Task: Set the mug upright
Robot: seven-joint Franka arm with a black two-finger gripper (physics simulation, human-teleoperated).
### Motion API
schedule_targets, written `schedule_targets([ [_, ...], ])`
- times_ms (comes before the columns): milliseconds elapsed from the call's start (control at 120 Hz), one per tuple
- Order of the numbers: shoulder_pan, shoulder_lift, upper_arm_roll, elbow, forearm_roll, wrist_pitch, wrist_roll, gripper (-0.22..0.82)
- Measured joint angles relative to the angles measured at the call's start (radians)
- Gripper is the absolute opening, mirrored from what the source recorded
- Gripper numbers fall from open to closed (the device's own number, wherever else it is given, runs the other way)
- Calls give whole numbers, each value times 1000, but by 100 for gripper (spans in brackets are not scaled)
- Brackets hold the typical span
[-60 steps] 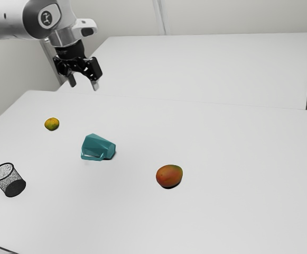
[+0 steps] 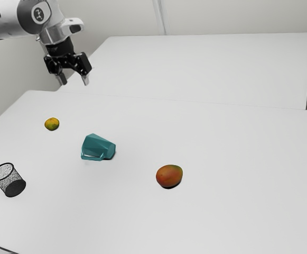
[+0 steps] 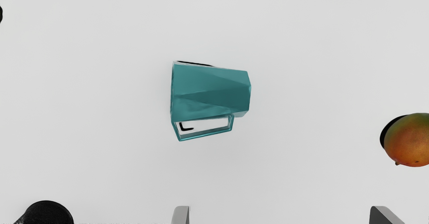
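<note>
A teal mug (image 2: 96, 147) is seen lying on its side.
On the counter (image 2: 238, 174) it is placed; above, the gripper (image 2: 73, 80) is held with fingers apart.

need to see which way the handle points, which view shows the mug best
The wrist view: it shows the mug whole from above, handle loop clear. The exterior view shows it smaller, also lying on its side.

The counter (image 2: 238, 206) has a plain white top, with a second flat white surface (image 2: 216, 69) beyond its far edge. The rear wall (image 2: 243, 16) is pale grey—fitted with a narrow vertical strip (image 2: 160, 16)—and a grey wall section (image 2: 10, 69) stands at the exterior view's left. Illumination is soft and even.
</note>
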Motion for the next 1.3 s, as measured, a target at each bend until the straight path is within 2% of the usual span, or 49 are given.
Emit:
schedule_targets([
  [250, 111, 103, 25, 21, -175, 4, 90, 59],
  [592, 248, 219, 32, -49, -363, 18, 239, 59],
  [900, 316, 335, 32, -73, -465, 35, 363, 59],
  [1300, 343, 405, 34, -167, -676, 71, 535, 58],
])
